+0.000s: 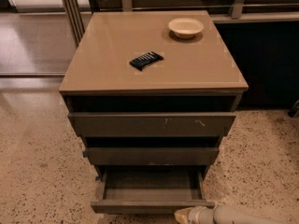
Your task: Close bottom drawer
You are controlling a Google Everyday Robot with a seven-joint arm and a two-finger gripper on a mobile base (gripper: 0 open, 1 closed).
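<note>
The step in hand is the approach to the push. The pincer point(183, 215) sits low at the bottom of the view, far beneath the worktop's point(107, 64) front edge and toward its right corner, at or just beside the right part of the bottom drawer's point(140, 205) front. Its pale tip points left along that front. Whether it is apart or together cannot be told, and contact with the drawer cannot be confirmed either.

The bottom drawer stands pulled well out, reaching forward past the front edge of the worktop, so none of the closing appears done. It is the lowest and narrowest of the three, with a plain dark grey-brown front without a handle and a shallow grey box that looks empty.

The next move likely calls for setting the pincer squarely against the flat front, nearer its middle than its right end, and pressing straight back toward the cabinet. An off-centre push might skew the drawer on its runners.

A pale bowl point(186, 27) rests near the back right corner of the worktop, and a small black object point(146, 60) lies near its middle.
</note>
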